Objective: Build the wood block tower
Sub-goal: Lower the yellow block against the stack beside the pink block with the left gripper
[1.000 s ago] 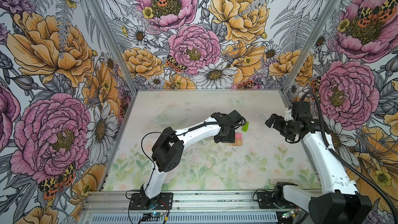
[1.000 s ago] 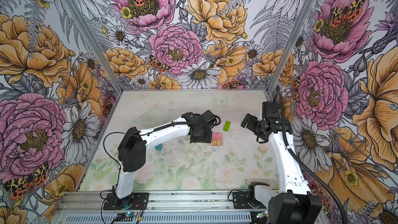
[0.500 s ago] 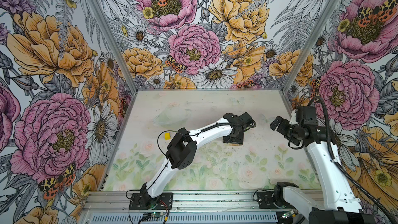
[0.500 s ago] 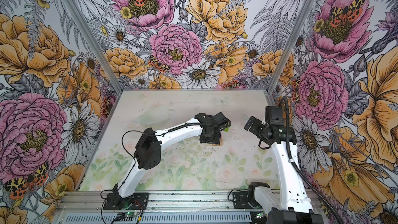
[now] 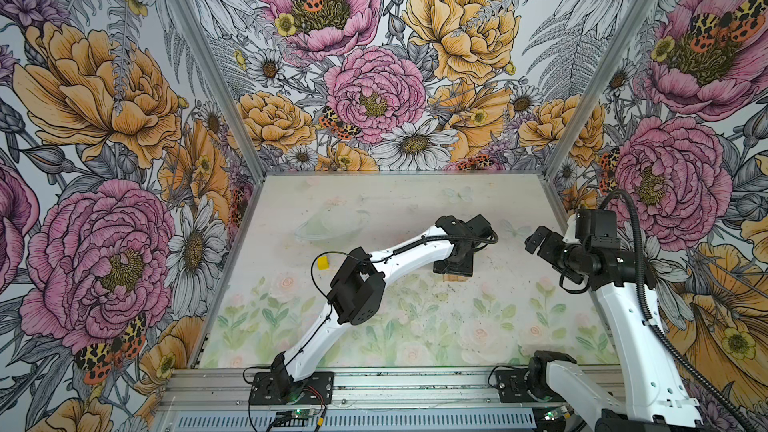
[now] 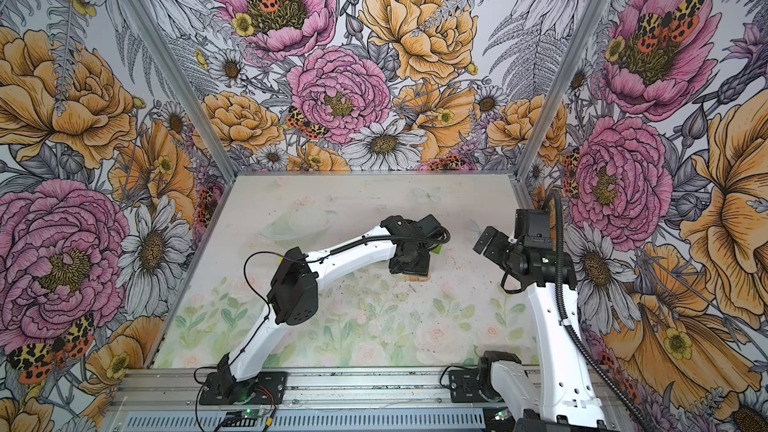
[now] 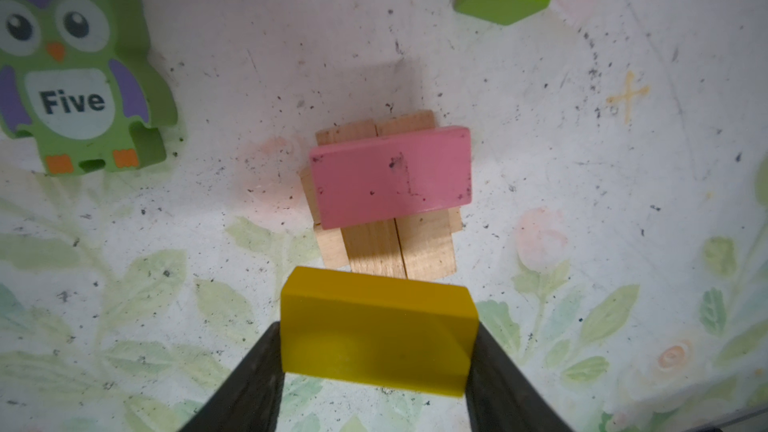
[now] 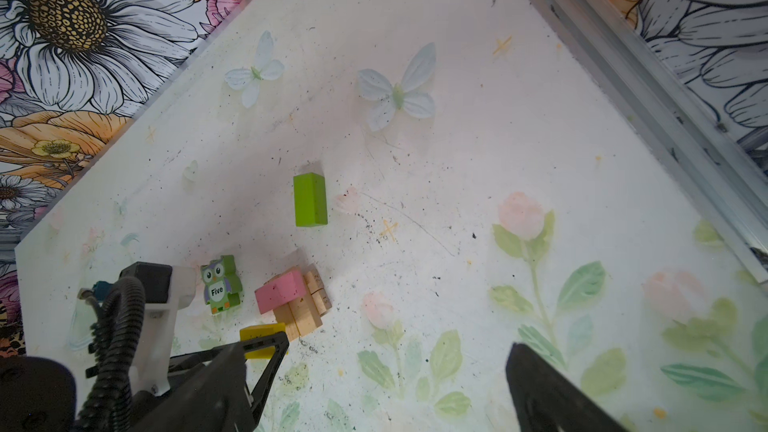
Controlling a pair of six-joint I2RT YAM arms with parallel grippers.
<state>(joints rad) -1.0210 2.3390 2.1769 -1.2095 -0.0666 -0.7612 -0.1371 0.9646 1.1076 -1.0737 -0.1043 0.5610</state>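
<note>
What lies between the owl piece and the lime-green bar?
Nothing: only bare table between the owl piece and the lime-green bar, in the right wrist view.

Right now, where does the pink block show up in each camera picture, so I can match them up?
Left wrist: pink block mid-picture, lying across the tan bars.
Right wrist: on those bars, near the owl piece.
In a top view: hidden under the left gripper.
In a top view: hidden likewise.
Shared landmark: the tan bars' end, peeking out below that gripper.
</note>
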